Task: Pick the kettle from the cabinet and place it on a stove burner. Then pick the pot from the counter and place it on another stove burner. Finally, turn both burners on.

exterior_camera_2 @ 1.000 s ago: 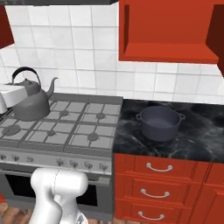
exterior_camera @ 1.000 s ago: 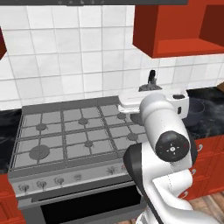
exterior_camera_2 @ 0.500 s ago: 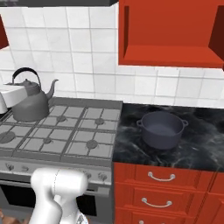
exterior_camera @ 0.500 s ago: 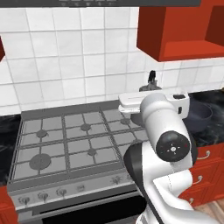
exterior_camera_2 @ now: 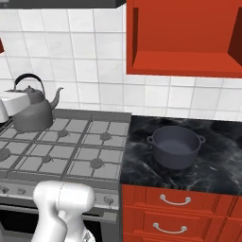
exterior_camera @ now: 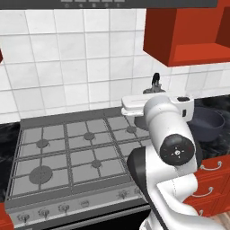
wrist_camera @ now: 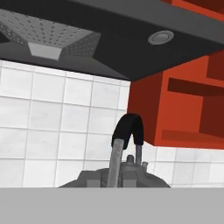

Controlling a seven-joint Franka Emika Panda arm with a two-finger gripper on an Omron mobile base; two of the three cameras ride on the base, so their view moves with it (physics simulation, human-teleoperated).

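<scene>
Kettle (exterior_camera_2: 32,112) was held up in the air in front of the arm, its grey dome body clear of the grate and its thin spout pointing toward the pot (exterior_camera_2: 176,145). In the right base view the white hand of the arm came in from the left edge and covered part of the kettle's body, with the arched black handle rising above it. The end effector itself was hidden behind the hand there; its jaws stood closed, and they held the kettle. In the hand view the kettle's handle (wrist_camera: 127,131) arched upward in the middle, with the lid knob below it and white wall tiles (wrist_camera: 52,131) behind. Above ran the dark underside of the range hood (wrist_camera: 87,39), and the red cabinet (wrist_camera: 175,109) hung to the right of the handle.

From the left base view the arm's white body (exterior_camera: 173,148) blocked most of the kettle; its handle top (exterior_camera: 156,81) showed just above the hand. The pot stood apart on the black marble worktop, beside the stove and above the red drawers (exterior_camera_2: 175,212). The open niche of the cabinet (exterior_camera_2: 184,42) hung on the wall above the pot.
</scene>
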